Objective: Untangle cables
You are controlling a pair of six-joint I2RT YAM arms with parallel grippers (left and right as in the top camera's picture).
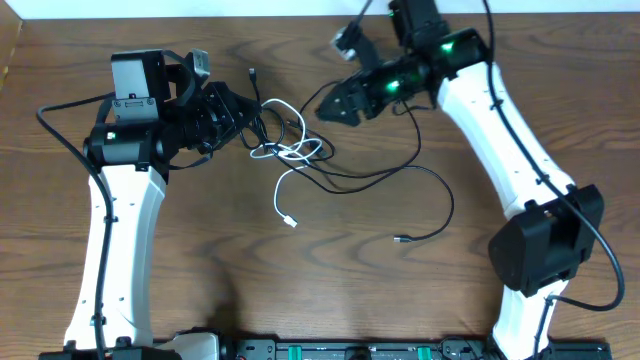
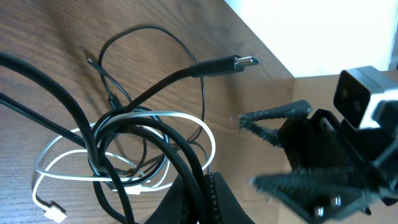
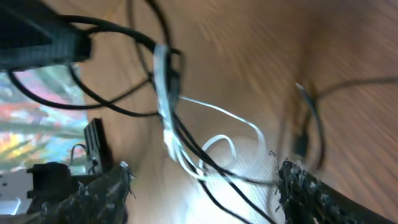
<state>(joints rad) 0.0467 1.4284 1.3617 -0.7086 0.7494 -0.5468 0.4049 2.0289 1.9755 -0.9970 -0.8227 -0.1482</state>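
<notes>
The cables (image 1: 290, 150) lie tangled at the table's middle back: several thin black cords and one white one (image 1: 283, 205) with its plug toward the front. A long black cord (image 1: 440, 200) loops out to the right. My left gripper (image 1: 240, 112) is at the tangle's left edge; in the left wrist view it (image 2: 205, 199) is shut on black cords, with the white loop (image 2: 186, 118) and a black plug (image 2: 224, 63) beyond. My right gripper (image 1: 335, 105) hovers open just right of the tangle; in the right wrist view its fingers (image 3: 205, 186) straddle the white cord (image 3: 165, 93) and black cords without touching them.
The table's far edge meets a white wall (image 2: 298, 31) just behind the tangle. My right gripper shows blurred in the left wrist view (image 2: 292, 149). The right arm's base (image 1: 545, 245) stands at the right, the left arm's link (image 1: 120, 230) at the left.
</notes>
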